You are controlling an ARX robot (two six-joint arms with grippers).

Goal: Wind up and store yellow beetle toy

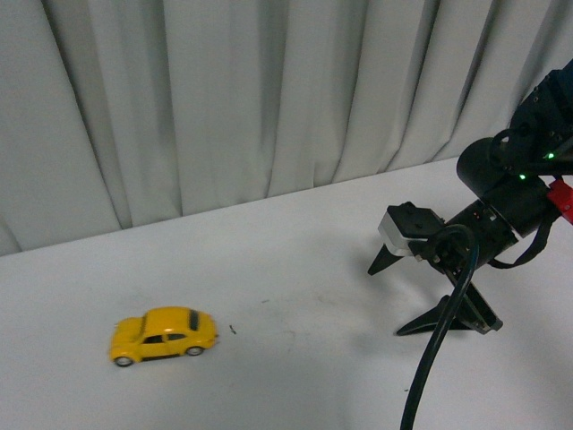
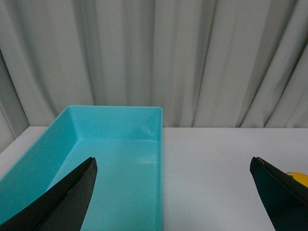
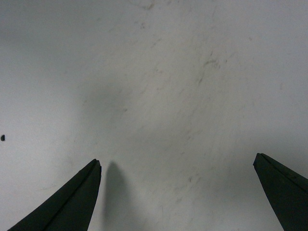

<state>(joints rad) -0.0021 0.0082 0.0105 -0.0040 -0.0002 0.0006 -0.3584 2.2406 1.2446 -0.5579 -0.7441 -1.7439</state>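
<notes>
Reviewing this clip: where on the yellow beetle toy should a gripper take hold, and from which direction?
Probably come from above and pinch the yellow beetle toy across its door sides, between the wheels. It stands upright on its wheels on the table, nothing touching it, and its rounded roof and ends offer less flat hold.

The beetle toy [image 1: 163, 335] is a small yellow car with a rounded shape, dark windows, a plain yellow roof and black wheels with silver hubs. It stands upright on its wheels on the white bench [image 1: 313, 260], side-on to the front view, low on the left.
</notes>
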